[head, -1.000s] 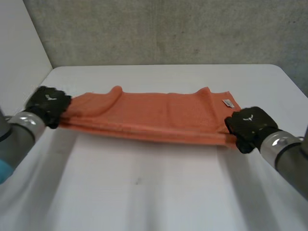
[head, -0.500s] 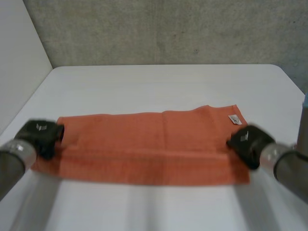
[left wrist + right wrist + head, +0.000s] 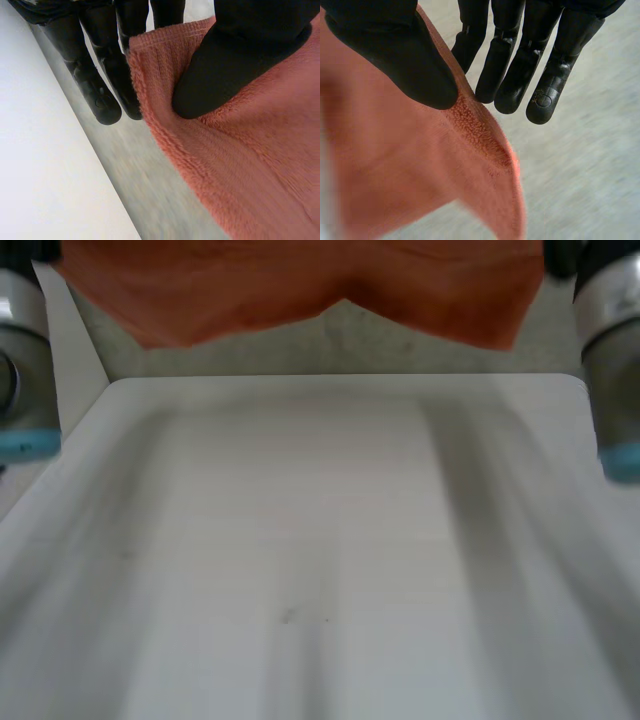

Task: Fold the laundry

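The orange towel hangs in the air high above the white table, stretched between my two raised arms, its lower edge sagging unevenly. My left hand pinches one end of the towel near its hemmed edge, thumb pressed on the cloth, fingers behind it. My right hand holds the other end of the towel the same way, thumb on top and straight fingers behind the edge.
My left arm and right arm stand upright at the two sides of the table. A grey wall runs behind the far edge, with a white wall at the far left.
Both hands have lifted the towel from the table, where it lay spread flat, up high into the air. The arms rose with it.
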`<move>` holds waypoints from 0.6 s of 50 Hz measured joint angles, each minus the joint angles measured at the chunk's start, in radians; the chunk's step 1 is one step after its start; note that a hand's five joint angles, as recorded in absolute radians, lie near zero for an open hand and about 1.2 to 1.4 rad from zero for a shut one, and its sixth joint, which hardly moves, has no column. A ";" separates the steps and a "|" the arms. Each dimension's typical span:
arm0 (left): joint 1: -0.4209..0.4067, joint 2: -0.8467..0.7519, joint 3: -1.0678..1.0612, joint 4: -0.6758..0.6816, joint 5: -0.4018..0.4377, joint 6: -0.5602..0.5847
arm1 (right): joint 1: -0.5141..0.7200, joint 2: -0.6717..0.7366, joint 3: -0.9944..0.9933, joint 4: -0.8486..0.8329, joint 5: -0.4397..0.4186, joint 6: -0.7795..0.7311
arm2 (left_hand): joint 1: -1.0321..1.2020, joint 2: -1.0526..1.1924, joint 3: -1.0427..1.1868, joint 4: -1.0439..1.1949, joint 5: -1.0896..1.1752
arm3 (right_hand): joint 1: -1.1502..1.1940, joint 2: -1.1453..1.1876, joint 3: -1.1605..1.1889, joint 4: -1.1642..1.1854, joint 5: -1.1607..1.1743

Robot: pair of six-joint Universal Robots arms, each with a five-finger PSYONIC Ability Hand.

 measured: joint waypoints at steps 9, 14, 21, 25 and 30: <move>-0.002 -0.001 -0.350 -0.018 0.004 -0.005 | -0.004 0.023 0.304 0.159 -0.077 0.009 | 0.004 0.000 0.001 0.000 0.000 | 0.000 0.000 0.000 0.000 0.000; -0.011 -0.027 -0.488 -0.023 0.004 -0.007 | -0.012 0.109 0.420 0.168 -0.145 0.032 | 0.004 0.000 0.001 0.000 0.000 | 0.000 0.000 0.000 0.000 0.000; -0.012 -0.046 -0.570 -0.028 0.000 -0.009 | -0.058 0.206 0.497 0.131 -0.209 0.131 | 0.004 0.000 0.001 0.000 0.000 | -0.052 -0.093 -0.093 -0.093 -0.063; -0.006 -0.043 -0.576 -0.029 -0.001 -0.010 | -0.102 0.210 0.525 0.100 -0.236 0.203 | 0.004 0.000 0.001 0.000 0.000 | -0.239 -0.316 -0.322 -0.324 -0.284; 0.002 -0.033 -0.579 -0.031 -0.002 -0.020 | -0.170 0.185 0.557 0.078 -0.277 0.306 | 0.004 0.000 0.001 0.000 0.000 | -0.388 -0.493 -0.502 -0.512 -0.484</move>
